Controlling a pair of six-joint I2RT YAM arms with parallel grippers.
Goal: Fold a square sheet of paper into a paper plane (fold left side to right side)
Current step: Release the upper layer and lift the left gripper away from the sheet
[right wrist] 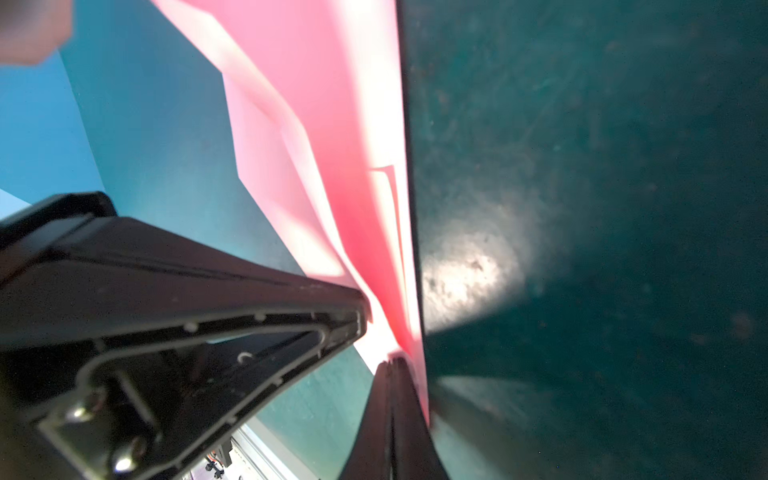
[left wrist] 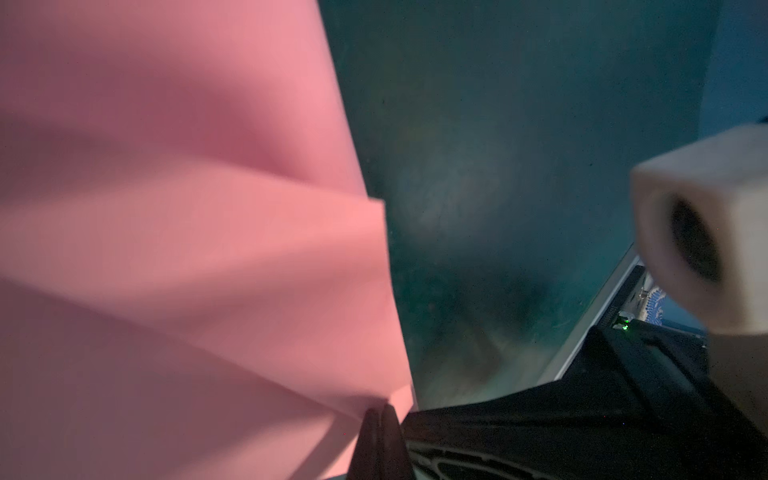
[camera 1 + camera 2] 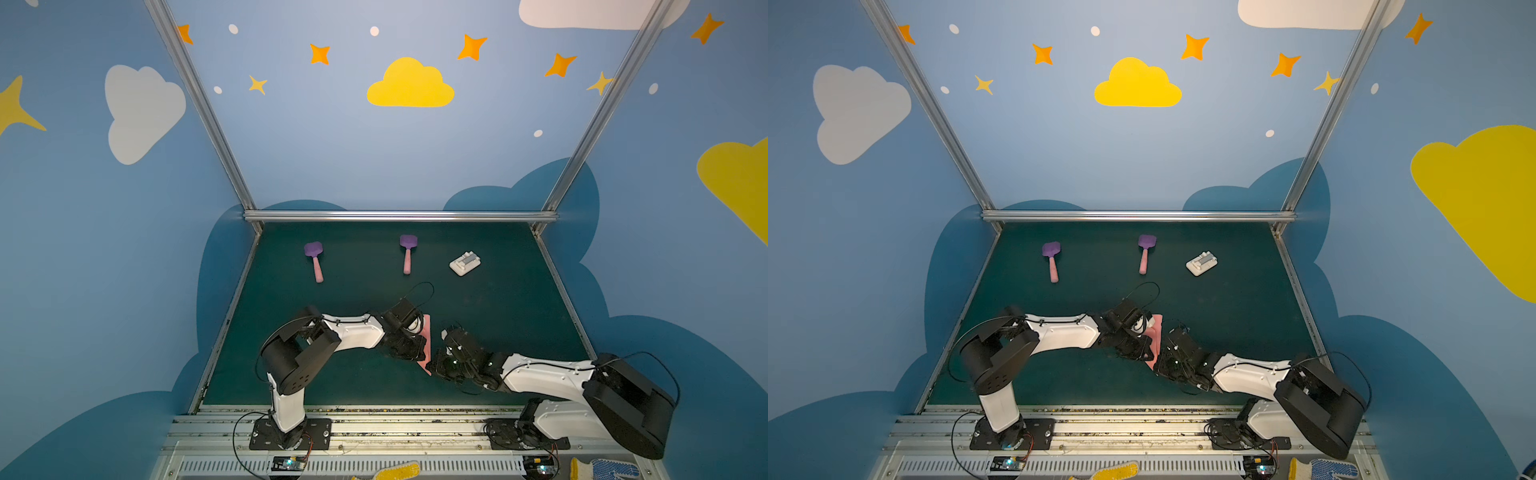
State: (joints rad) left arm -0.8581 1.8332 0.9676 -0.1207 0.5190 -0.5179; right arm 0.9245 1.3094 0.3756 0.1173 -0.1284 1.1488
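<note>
Closest to the lens in the left wrist view are the dark fingertips of the left pincer, pressed together on a corner of the pink sheet of paper. No gap shows between them, so this pincer is closed and it grips the paper. The sheet fills most of that view and has several soft creases that run toward the gripped corner.

In the right wrist view the right pincer is also closed. Its two fingers are tight on the edge of the same sheet, which is bright from the light and shows folded layers. Just beside it, a black part of the other pincer reaches the paper from the side.

In both top views the sheet is a narrow pink shape in the near middle of the green table. It is held between the two pincers, which meet there from the left and from the right. It looks folded over, its layers a little raised; I cannot tell if it touches the table.

Well apart, toward the far side, lie one spatula and a second spatula, both with purple heads and pink handles. To the right of them is a small white block.
</note>
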